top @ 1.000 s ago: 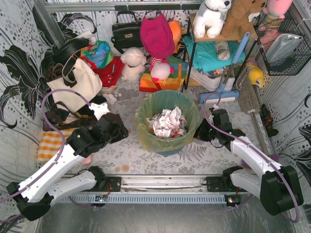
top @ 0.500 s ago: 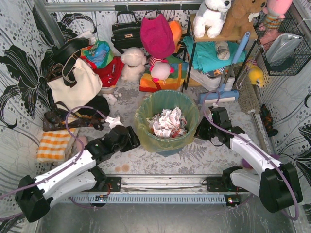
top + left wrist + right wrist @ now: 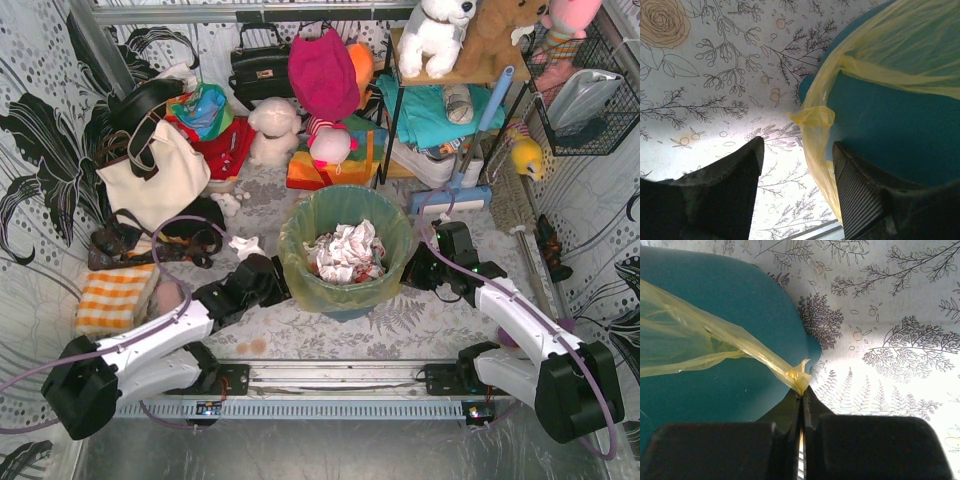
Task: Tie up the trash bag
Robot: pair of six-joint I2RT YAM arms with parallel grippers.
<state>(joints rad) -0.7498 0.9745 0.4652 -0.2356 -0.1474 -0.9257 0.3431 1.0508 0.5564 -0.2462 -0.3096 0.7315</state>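
The trash bag [image 3: 296, 262], thin yellow-green plastic, lines a round teal bin [image 3: 347, 309] at the middle of the floor, with crumpled white paper [image 3: 345, 250] inside. My left gripper [image 3: 275, 283] is open at the bin's left side. In the left wrist view a hanging fold of the bag [image 3: 816, 117] runs between its fingers [image 3: 862, 190], close to the right one, and the gripper [image 3: 797, 147] is not closed on it. My right gripper [image 3: 412, 272] is at the bin's right side, shut on a twisted corner of the bag [image 3: 799, 376], which stretches taut from the rim to the gripper [image 3: 801, 391].
A cream tote bag [image 3: 150, 175] and an orange checked cloth [image 3: 110, 300] lie left of the bin. Plush toys [image 3: 275, 130], a black handbag [image 3: 262, 65] and a shelf rack [image 3: 440, 100] stand behind. A metal rail [image 3: 340, 375] runs along the near edge.
My left arm has swung right from beside the orange cloth to the bin's left side, its open jaws now around the bag's hanging fold. The right gripper has kept its hold.
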